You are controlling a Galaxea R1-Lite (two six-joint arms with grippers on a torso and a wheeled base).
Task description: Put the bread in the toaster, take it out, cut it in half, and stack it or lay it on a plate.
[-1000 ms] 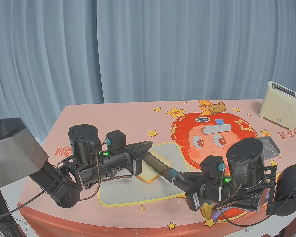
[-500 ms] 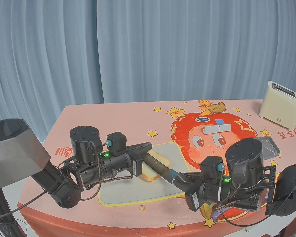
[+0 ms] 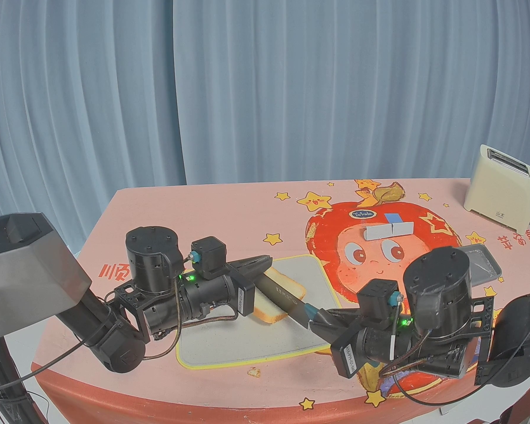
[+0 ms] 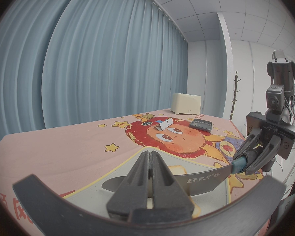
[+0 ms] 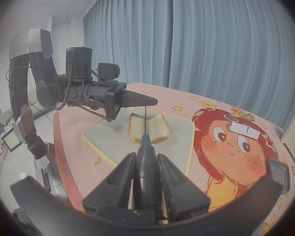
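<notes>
A slice of toasted bread (image 3: 272,312) lies on the grey cutting mat (image 3: 235,340). The knife blade (image 3: 284,294) rests across its middle. My right gripper (image 3: 319,319) is shut on the knife's blue-collared handle at the mat's right edge, seen close in the right wrist view (image 5: 147,157). My left gripper (image 3: 267,261) is shut with nothing in it, its tip over the bread's far end beside the blade tip. I cannot tell whether it touches the bread. From the left wrist, the blade (image 4: 200,181) passes behind the shut fingers (image 4: 160,174), with bread (image 4: 177,169) under it.
The cream toaster (image 3: 503,186) stands at the far right corner. A small metal tray (image 3: 483,263) lies behind my right arm. A white block (image 3: 388,229) sits on the printed face. A crumb (image 3: 254,373) lies near the table's front edge.
My left arm has shifted slightly toward the front and right, its shut tip staying over the bread. The knife has settled a little lower across the slice.
</notes>
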